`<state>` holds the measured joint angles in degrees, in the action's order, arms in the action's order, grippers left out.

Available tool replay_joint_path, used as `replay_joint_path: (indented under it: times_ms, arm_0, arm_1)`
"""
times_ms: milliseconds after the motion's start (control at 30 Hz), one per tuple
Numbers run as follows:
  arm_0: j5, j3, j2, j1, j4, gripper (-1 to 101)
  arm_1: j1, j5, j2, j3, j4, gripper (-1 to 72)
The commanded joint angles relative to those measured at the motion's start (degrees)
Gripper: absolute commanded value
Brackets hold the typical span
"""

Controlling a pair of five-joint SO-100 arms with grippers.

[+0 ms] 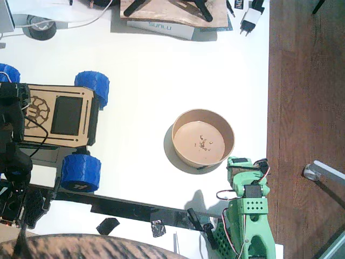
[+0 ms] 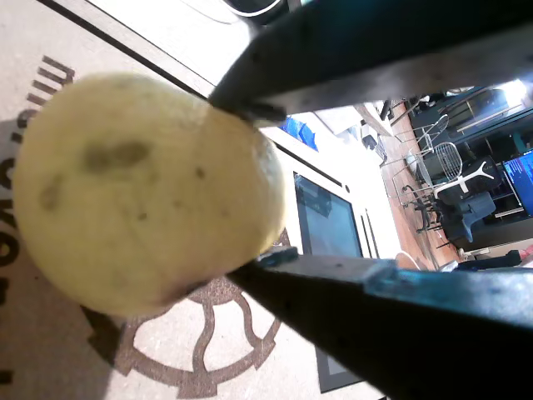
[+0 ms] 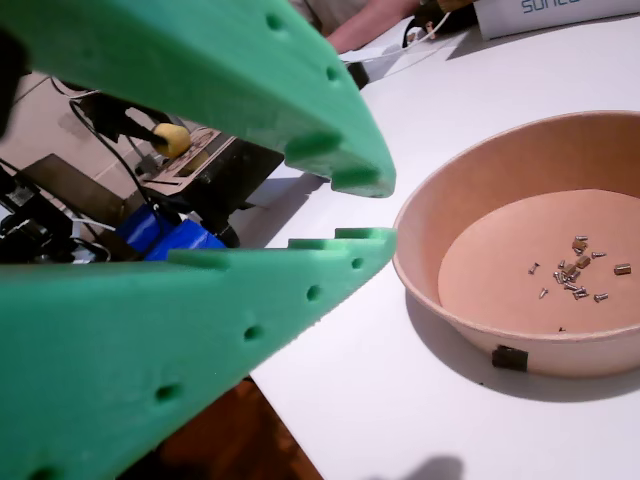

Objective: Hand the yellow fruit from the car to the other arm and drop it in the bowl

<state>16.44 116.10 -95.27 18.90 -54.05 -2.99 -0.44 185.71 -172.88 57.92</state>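
Observation:
The yellow fruit [image 2: 141,192] fills a wrist view, pinched between the black jaws of my left gripper [image 2: 229,187] just above the car's engraved plywood deck [image 2: 208,333]. From the other wrist view the fruit [image 3: 172,140] shows small and far off, held over the car [image 3: 190,165]. In the fixed view the black left arm [image 1: 11,135] covers the fruit at the car's [image 1: 59,116] left end. The tan bowl [image 1: 186,132] holds only small screws and nuts. My green right gripper [image 1: 237,162] sits just below-right of the bowl [image 3: 470,330], with its jaws [image 3: 390,212] slightly open on nothing.
A SUNLU box [image 1: 161,26], a tape roll [image 1: 40,27] and a plug [image 1: 250,19] lie along the back. The table ends at the right [image 1: 268,108] over wooden floor. A black bar [image 1: 124,205] runs along the front. The edge of a dark-streaked wooden piece shows below.

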Motion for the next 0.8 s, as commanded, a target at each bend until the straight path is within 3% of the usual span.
replay_joint_path:
  times_ms: [0,433,767]
  arm_0:
    - [0.09,-1.58,-0.18,-0.35,-1.05,0]
    - [0.26,-1.58,-2.02,-0.35,-1.05,0]
    - [1.14,-2.37,-28.56,-3.96,-12.66,0]
  arm_1:
    - [0.44,-0.35,0.35,2.55,0.09,0.2]
    - [0.53,-0.35,0.35,2.55,0.09,0.2]
    - [0.62,-0.62,0.35,3.34,0.18,0.1]
